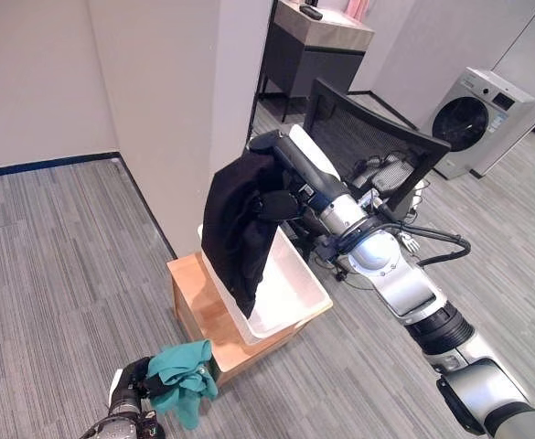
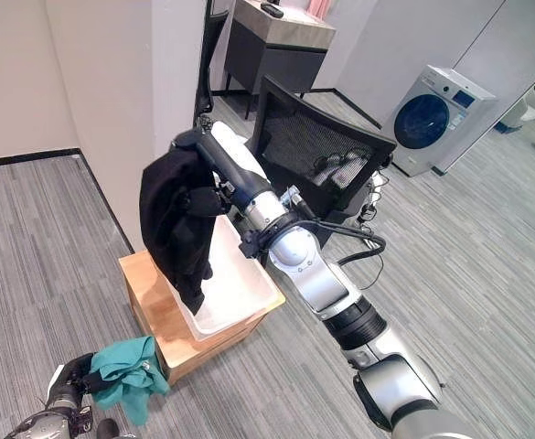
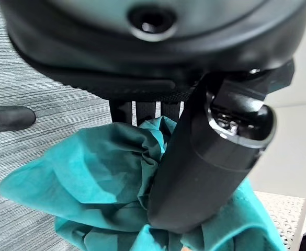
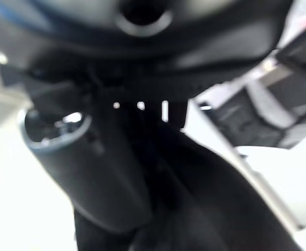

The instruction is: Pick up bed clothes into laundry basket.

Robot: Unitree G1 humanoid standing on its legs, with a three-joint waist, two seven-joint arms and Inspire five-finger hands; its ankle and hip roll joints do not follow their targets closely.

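My right hand (image 1: 281, 203) is clamped on a black garment (image 1: 240, 224) hanging over the white basket (image 1: 296, 297), not yet dropped. My left hand (image 3: 205, 172) grips a teal cloth (image 1: 185, 378), low beside the wooden stand (image 1: 194, 293). I judge both still need depositing.
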